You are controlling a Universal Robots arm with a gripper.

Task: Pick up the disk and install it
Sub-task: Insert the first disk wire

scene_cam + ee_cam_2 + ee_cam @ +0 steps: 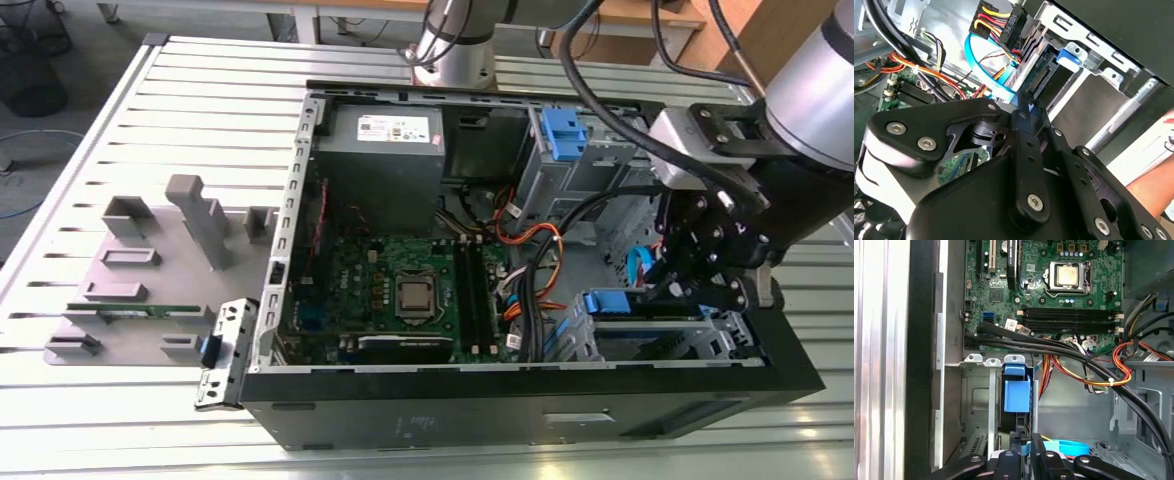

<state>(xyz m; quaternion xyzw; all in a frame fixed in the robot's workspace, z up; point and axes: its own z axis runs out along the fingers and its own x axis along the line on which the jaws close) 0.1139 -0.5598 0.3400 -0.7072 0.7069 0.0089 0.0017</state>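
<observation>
A ribbed, pale grey metal tabletop (200, 90) of long parallel slats fills most of the exterior view, brightly and evenly lit. At the upper left of the frame lies a grey floor (34, 150) with a black wire-mesh waste basket (34, 70) and a thin blue cable (20, 140). Along the top edge stand light wooden furniture pieces (641, 30)

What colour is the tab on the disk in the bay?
Blue, on the disk; clearest in the first wrist view.

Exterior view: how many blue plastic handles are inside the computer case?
2. One blue plastic handle is in the far drive cage; the other is in the near cage, beside the gripper. More may be hidden.
</observation>
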